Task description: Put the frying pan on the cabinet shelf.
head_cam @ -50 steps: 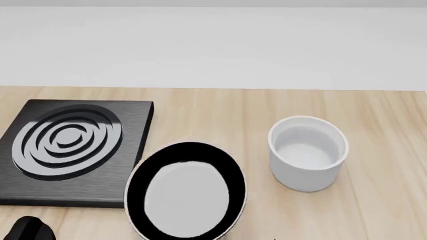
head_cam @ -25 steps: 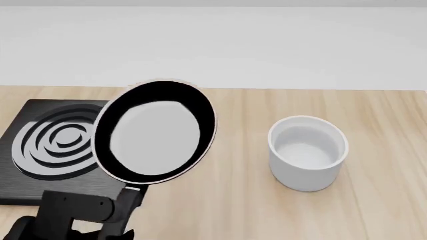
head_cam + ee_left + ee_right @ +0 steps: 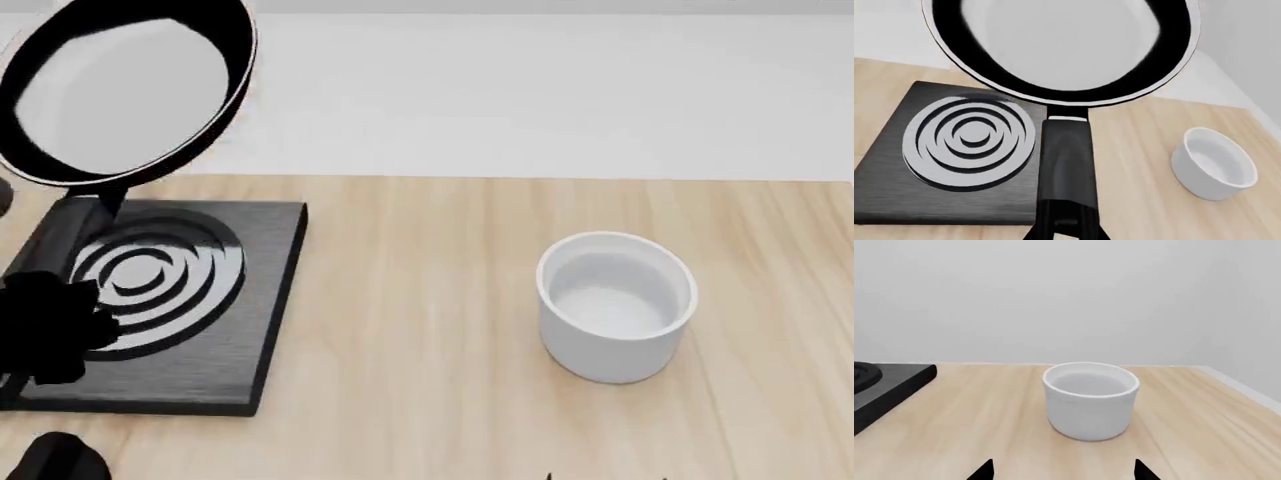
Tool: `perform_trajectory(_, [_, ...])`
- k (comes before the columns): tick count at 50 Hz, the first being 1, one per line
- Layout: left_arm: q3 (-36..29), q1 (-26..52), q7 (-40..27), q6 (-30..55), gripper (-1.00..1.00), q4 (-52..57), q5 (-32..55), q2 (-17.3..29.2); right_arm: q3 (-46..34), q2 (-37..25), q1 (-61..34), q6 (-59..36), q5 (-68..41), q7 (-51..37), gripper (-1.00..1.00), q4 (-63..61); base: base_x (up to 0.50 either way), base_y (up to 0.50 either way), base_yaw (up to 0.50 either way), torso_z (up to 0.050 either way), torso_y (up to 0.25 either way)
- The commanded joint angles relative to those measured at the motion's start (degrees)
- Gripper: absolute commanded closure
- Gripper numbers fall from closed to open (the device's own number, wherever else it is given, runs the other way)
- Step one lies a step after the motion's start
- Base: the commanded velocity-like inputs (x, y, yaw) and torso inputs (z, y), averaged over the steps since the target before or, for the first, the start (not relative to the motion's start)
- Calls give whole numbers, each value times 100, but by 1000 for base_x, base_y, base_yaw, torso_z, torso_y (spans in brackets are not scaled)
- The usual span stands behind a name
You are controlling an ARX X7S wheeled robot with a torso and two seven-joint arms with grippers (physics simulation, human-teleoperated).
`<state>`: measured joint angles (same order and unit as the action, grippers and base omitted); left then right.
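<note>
Frying pan [image 3: 127,95]: upper left of the head view, lifted above the burner plate [image 3: 147,300].
Left gripper [image 3: 1066,231]: clamped on the pan handle [image 3: 1066,165], low in its wrist view.
Right gripper [image 3: 1062,471]: fingers apart, empty, facing the white cup [image 3: 1091,400].
Cabinet shelf: not visible.
Risk: held far from the bowl, the pan may rotate in the grip and slip.

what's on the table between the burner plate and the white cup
Nothing: in the head view only bare wooden table lies between the burner plate and the white cup. The frying pan is lifted above the plate.
</note>
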<state>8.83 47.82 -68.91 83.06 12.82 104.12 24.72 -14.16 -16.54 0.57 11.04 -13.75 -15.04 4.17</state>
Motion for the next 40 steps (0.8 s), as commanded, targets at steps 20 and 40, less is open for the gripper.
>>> perform_trajectory(20, [-312, 2563, 506, -77, 100, -2545, -386, 1871, -131, 26, -365, -548, -50, -132, -100, -172, 0, 0, 0, 1, 2])
perform_trajectory(40, [-2221, 4167, 2815, -1045, 100, -4822, -3355, 2012, -278, 117, -693, -827, 4, -208, -100, -102, 0, 0, 0, 0, 2])
